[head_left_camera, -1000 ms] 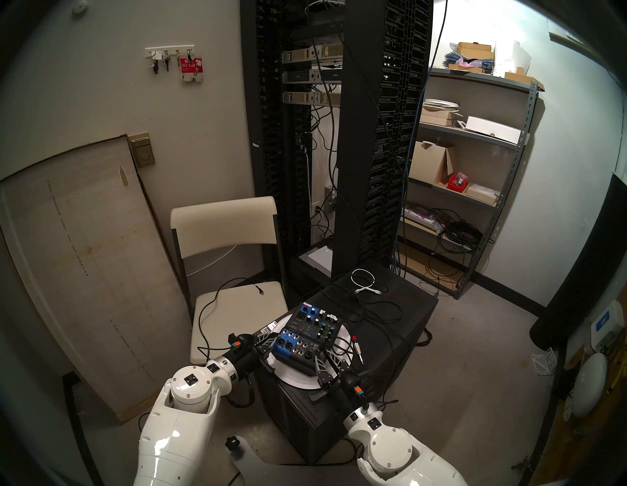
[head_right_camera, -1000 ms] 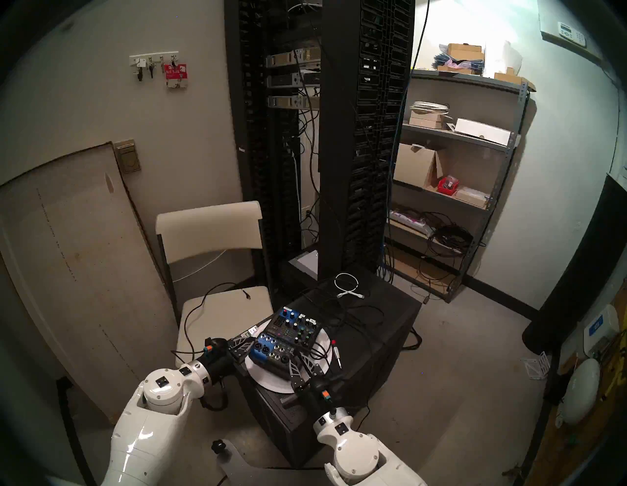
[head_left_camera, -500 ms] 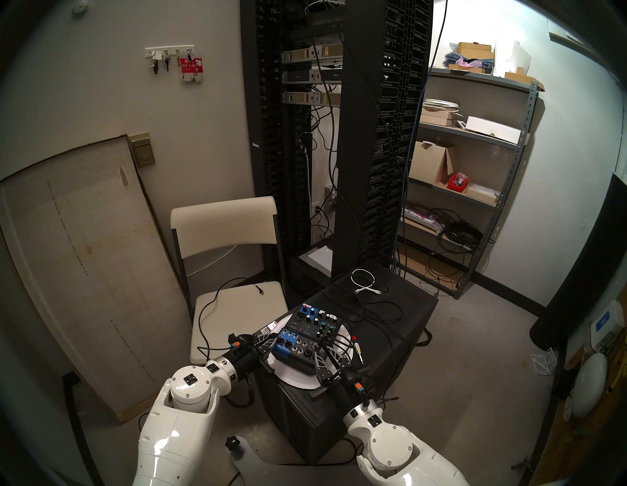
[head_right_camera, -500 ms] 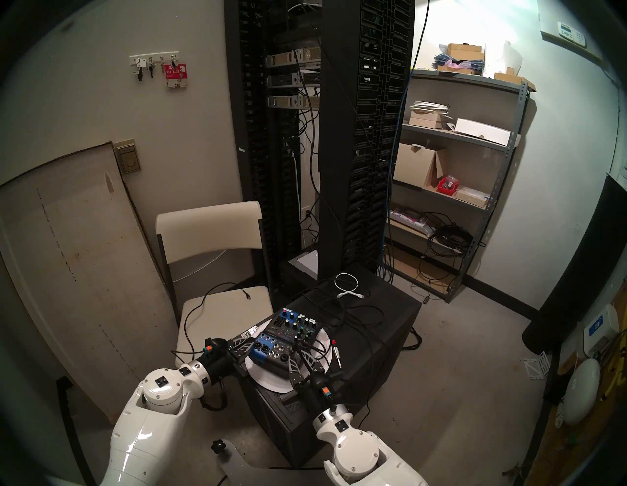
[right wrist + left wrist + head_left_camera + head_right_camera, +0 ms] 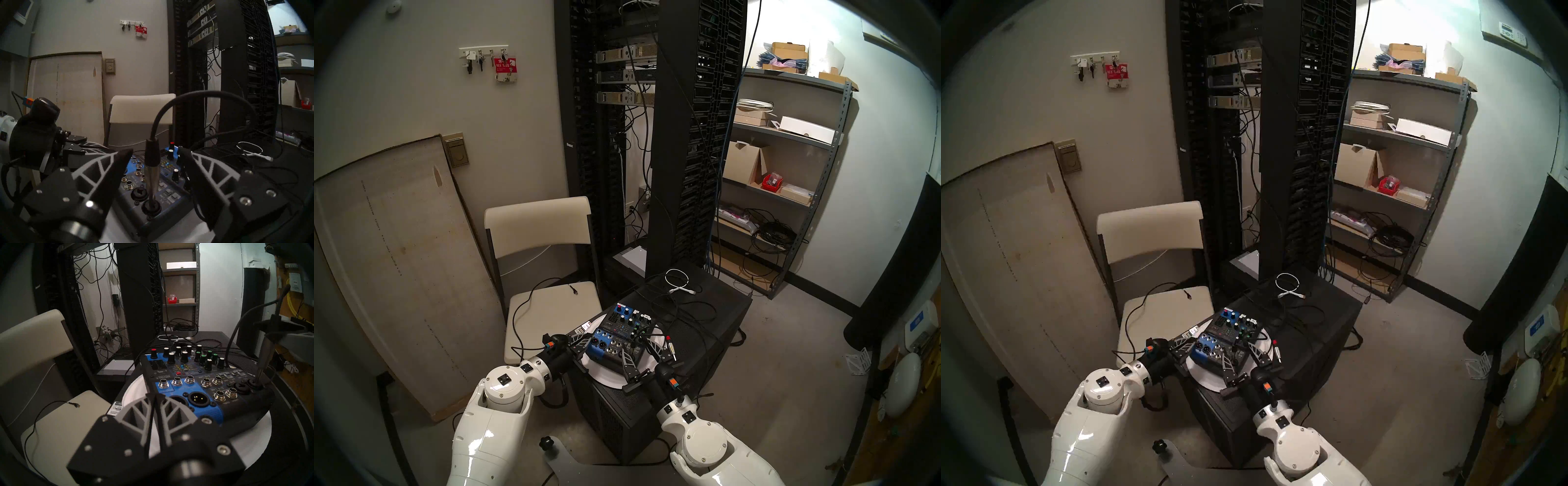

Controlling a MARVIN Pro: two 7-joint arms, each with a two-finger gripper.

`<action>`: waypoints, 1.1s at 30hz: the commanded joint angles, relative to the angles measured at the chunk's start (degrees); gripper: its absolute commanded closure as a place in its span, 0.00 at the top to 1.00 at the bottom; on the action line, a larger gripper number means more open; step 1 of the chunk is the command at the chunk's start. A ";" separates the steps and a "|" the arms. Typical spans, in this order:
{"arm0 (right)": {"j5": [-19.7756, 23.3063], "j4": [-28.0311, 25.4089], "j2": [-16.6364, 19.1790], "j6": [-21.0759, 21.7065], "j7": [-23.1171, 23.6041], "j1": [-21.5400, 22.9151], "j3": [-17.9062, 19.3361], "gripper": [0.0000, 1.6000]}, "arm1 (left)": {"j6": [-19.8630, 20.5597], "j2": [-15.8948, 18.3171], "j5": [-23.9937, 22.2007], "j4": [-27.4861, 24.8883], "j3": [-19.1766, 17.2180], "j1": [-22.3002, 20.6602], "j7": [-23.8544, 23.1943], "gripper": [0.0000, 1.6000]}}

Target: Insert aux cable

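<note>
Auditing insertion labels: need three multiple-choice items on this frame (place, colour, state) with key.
1. Where is the aux cable plug? A) on the floor B) upright in a mixer socket C) in a drawer
2. Cap colour of the mixer's far-left knob? A) red B) yellow C) purple
3. The right end effector is: A) shut on the plug B) shut, empty C) open
Key: B, it stands in the socket; A, red cap; C, jaws apart either side of the plug.

A black server rack stood against the pale wall, folding chair left, metal shelving right.
</note>
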 commanded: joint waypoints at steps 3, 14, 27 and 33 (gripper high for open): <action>0.15 -3.58 0.21 -0.06 -0.38 -0.54 0.32 0.60 | 0.02 -0.18 -0.04 -0.97 -0.04 -0.01 0.15 0.24; 0.43 -5.56 0.66 0.64 -0.51 -1.07 0.49 0.62 | -0.19 -0.30 0.08 -0.54 -0.01 -0.17 0.30 0.24; 0.63 -6.04 0.53 1.04 -0.45 -0.59 0.31 0.49 | 0.09 -0.25 0.17 -0.89 0.01 -0.19 0.25 0.24; 0.57 -5.94 0.44 1.33 -0.31 -0.11 0.22 0.50 | 0.06 -0.22 0.18 -0.75 -0.03 -0.24 0.27 0.24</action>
